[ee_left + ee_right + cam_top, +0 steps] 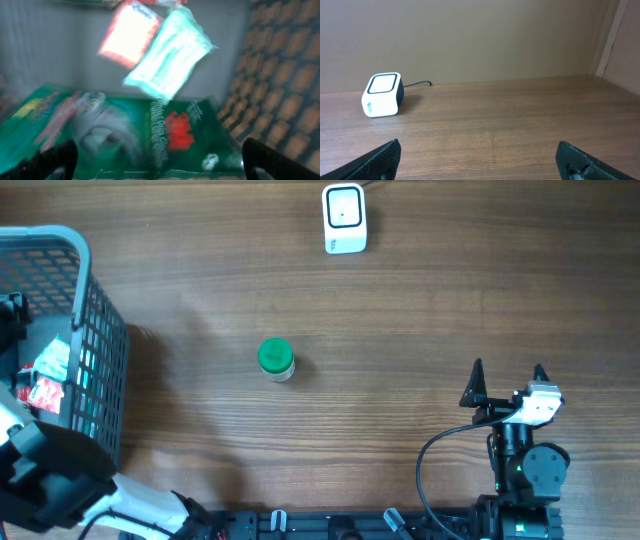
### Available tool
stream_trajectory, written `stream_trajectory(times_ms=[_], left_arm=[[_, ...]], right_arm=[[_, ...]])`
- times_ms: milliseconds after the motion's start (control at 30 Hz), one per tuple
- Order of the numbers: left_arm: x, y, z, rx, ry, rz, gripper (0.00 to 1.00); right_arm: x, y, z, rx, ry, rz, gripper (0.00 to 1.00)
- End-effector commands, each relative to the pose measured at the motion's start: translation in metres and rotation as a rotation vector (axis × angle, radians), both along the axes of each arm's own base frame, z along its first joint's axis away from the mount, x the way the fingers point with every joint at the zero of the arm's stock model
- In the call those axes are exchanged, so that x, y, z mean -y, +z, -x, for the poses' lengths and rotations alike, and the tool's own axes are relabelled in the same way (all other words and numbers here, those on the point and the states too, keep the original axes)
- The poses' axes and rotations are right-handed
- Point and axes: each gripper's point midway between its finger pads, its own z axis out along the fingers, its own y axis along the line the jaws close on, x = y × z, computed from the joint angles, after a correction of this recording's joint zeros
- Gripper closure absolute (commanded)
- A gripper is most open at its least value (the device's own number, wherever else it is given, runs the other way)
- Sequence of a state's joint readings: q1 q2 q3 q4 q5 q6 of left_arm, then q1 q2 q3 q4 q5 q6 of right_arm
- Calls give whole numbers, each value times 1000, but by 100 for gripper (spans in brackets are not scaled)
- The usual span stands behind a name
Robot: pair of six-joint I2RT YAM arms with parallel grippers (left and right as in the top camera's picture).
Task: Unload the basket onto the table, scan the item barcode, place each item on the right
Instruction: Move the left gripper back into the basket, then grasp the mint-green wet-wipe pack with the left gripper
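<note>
The white barcode scanner stands at the table's far edge and also shows at the left of the right wrist view as a white scanner. My left gripper is open inside the basket, over a green packet. Beyond that lie a pale mint packet and a red-orange packet; the view is blurred. A small jar with a green lid stands mid-table. My right gripper is open at the near right, with nothing between its fingers.
The grey plastic basket takes up the left edge of the table and holds several packets. A black cable loops beside the right arm's base. A wall rises behind the scanner.
</note>
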State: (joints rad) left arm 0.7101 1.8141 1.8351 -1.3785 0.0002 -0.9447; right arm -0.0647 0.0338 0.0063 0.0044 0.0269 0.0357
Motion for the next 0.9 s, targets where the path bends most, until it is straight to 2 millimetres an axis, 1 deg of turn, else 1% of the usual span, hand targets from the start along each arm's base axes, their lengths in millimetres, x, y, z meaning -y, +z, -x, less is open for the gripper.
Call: stream_trajectory(times_ms=[0,100,167,200,267,433,533,567,600,667,733,867], left_arm=[[6,-53,6,-46,7,60,3],[5,-81,4,-44,6,53,3],[5,-94,5,-44,6,49,4],[6,-101,5,-44,6,47,6],[7,-116,8,-48,6,46,16],[11,-151,12,-36,5,36,20],[14,-166,16,-35,5,33,21],[14,-169,17,-37,7,26,27],[13,-171,18,-40,9,17,36],[9,-172,20,-49,13,-4,73],[8,-172,21,-51,14,-10,96],[8,-169,20,-44,14,-15,96]], right_arm=[[0,1,0,5,4,10,0],[0,1,0,5,3,10,0],[0,1,0,5,3,10,0],[0,1,0,5,4,10,0],[0,1,0,5,3,10,0],[0,1,0,5,3,10,0],[0,1,0,5,4,10,0],[0,1,0,5,4,10,0],[0,1,0,5,3,9,0],[0,1,0,5,3,10,0],[0,1,0,5,4,10,0],[0,1,0,5,4,10,0]])
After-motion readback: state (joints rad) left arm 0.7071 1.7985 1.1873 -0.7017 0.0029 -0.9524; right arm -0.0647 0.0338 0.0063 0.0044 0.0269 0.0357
